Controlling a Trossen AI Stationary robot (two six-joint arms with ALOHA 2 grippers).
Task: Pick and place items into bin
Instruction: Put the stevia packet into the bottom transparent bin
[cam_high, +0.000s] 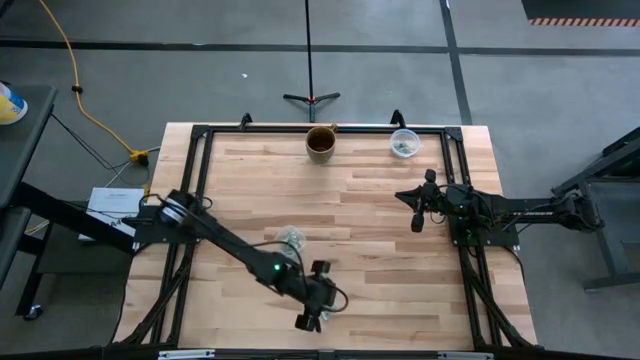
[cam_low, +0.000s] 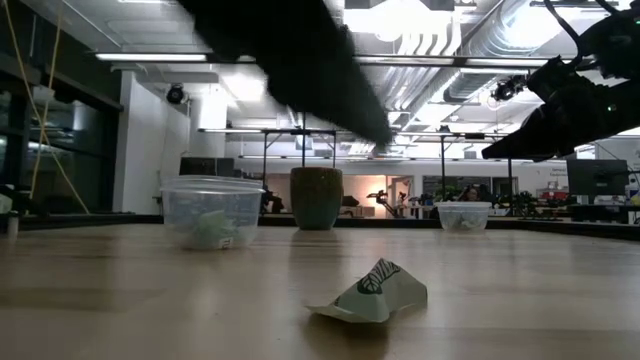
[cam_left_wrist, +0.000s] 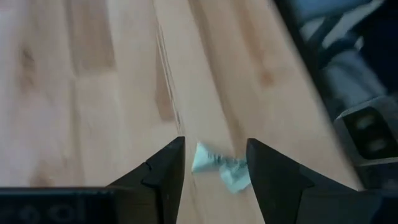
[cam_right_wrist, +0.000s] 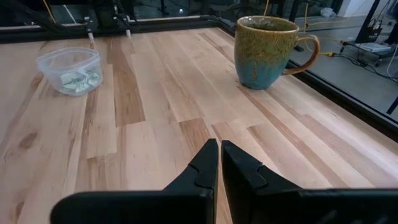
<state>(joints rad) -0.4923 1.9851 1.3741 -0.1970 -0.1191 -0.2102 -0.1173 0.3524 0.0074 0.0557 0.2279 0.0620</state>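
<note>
One crumpled pale green-and-white wrapper piece (cam_low: 372, 295) lies flat on the wood near the table's near edge. My left gripper (cam_left_wrist: 216, 163) hangs open above it, and the piece (cam_left_wrist: 217, 165) shows between the two fingers in the left wrist view. In the high view the left gripper (cam_high: 309, 320) covers the piece. A clear cup (cam_high: 291, 238) mid-table holds more pieces (cam_low: 212, 228). A second clear cup (cam_high: 404, 144) with pieces (cam_right_wrist: 78, 79) stands at the far edge. My right gripper (cam_high: 418, 216) waits shut above the table's right side.
A green-brown glazed mug (cam_high: 321, 142) stands at the far edge, left of the far clear cup (cam_right_wrist: 68, 70). A black frame rail (cam_high: 200, 150) runs around the wooden table. Bare wood lies between the two arms.
</note>
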